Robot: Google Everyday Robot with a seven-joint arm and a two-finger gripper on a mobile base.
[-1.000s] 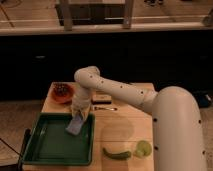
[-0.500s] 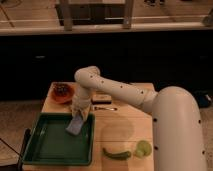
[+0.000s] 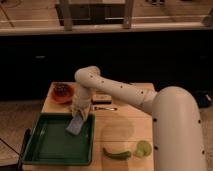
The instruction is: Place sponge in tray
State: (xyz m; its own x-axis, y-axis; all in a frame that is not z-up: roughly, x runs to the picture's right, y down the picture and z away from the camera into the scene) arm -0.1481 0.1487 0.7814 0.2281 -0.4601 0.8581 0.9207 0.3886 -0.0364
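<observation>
Camera view | hand (image 3: 80, 114) unmoved, pinching sponge (image 3: 74, 126) | over tray (image 3: 50, 146) right side

No text, label, brand or number is legible on anything in view. Gripper (image 3: 80, 114): above the far right part of the tray (image 3: 54, 144), clamped on the upper end of the tilted sponge (image 3: 74, 125). Neither carries readable markings.

Light blue sponge (image 3: 75, 126), dark green tray (image 3: 50, 147), seemingly orange bowl (image 3: 63, 93); whitish gripper (image 3: 80, 113) over the tray's far right corner
</observation>
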